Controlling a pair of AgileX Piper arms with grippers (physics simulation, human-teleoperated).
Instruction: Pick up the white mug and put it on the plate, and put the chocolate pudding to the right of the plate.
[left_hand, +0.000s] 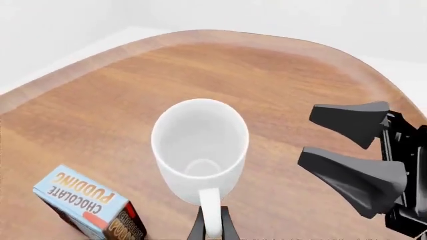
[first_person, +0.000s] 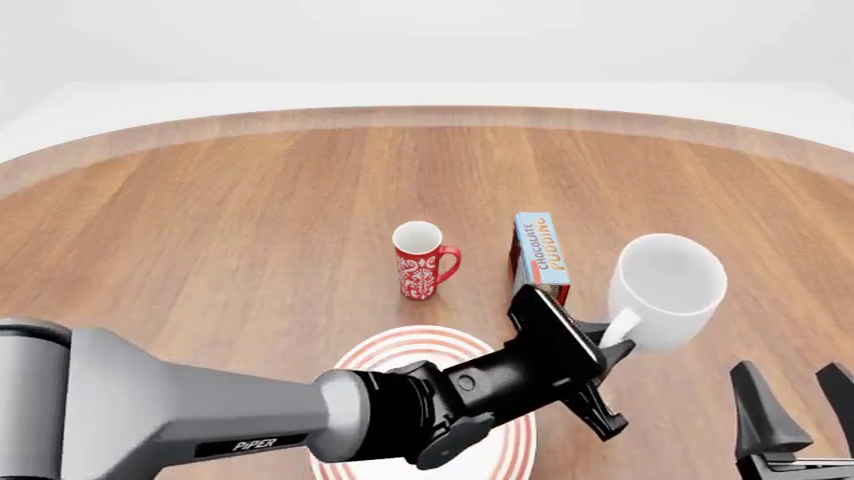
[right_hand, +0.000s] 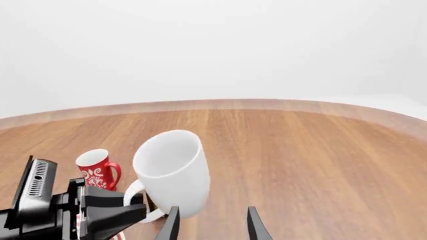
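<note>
Here, left hand (first_person: 611, 345) gripping white mug (first_person: 666, 289)

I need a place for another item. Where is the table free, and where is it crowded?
Free: the bare wooden table left of the red patterned mug, and beyond it. Crowded: the striped plate, pudding carton, white mug, both grippers.

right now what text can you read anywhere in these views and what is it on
"CHOCOLATE PUDDING": orange letters on the light-blue face of the chocolate pudding carton.
"PIPER": small white letters on the left arm, front view.
Print on the carton's dark brown side: too blurred to read.
The red mug bears only a white pattern, no words.
The white mug and the plate carry no text.
</note>
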